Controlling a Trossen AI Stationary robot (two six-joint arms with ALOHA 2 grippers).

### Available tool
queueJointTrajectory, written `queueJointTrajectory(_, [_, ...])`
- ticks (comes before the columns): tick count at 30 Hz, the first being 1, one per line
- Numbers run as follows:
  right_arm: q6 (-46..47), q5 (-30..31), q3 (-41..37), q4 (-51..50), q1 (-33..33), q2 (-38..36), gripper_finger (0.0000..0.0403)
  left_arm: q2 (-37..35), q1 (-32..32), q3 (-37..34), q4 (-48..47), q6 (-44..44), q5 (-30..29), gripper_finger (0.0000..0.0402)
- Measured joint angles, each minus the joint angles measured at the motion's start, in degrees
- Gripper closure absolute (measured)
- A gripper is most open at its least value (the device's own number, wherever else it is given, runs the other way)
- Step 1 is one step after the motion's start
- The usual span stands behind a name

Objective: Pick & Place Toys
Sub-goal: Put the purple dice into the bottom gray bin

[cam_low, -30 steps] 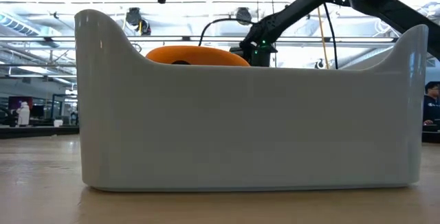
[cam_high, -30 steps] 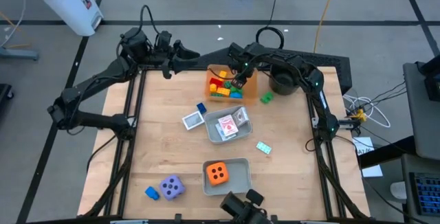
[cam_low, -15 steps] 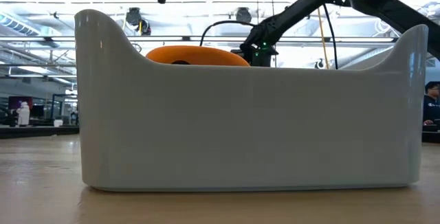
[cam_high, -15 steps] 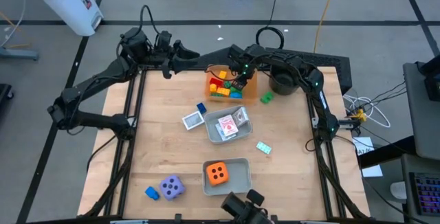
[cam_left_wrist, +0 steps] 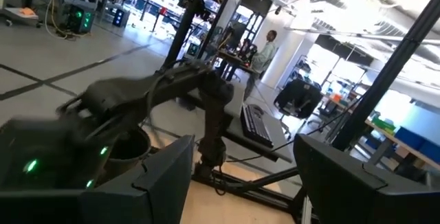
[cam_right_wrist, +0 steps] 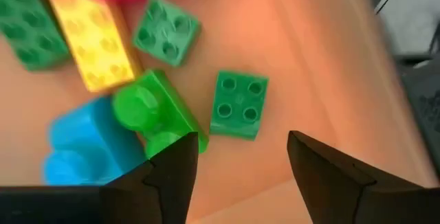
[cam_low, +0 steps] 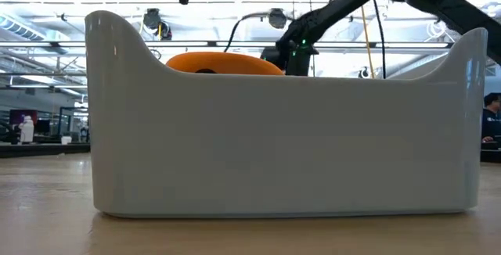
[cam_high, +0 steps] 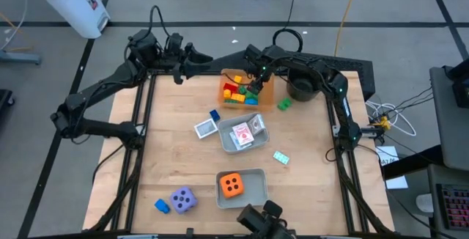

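We found the right tool (cam_right_wrist: pixel 237 162) hovering over the orange tray (cam_high: pixel 265 92) at the far side of the bench (cam_high: pixel 168 166), its fingers spread and empty. A small green brick (cam_right_wrist: pixel 238 105) lay flat in the tray just beyond them, beside other bricks. We judged it light, stiff and smooth, best pinched across two flat sides. The left tool (cam_left_wrist: pixel 240 183) waited parted at the far left corner, holding nothing.
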Motion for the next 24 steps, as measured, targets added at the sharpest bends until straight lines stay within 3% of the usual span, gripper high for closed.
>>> queueJointTrajectory(7, [3.48, -0.34, 0.03, 4.69, 0.11, -6.79, 0.0169, 0.02, -0.02, 0.0, -8.44, 4.77, -0.03, 0.0142])
queueJointTrajectory(17, [7.16, -6.22, 0.07, 4.29, 3.04, -16.69, 0.0165, 0.02, -0.78, -0.02, -34.04, 14.52, -0.46, 0.0142])
queueJointTrajectory(24, [6.21, -5.94, -0.39, 0.98, 9.17, -21.08, 0.0165, 0.02, -5.76, -0.02, -47.67, 21.47, -10.85, 0.0142])
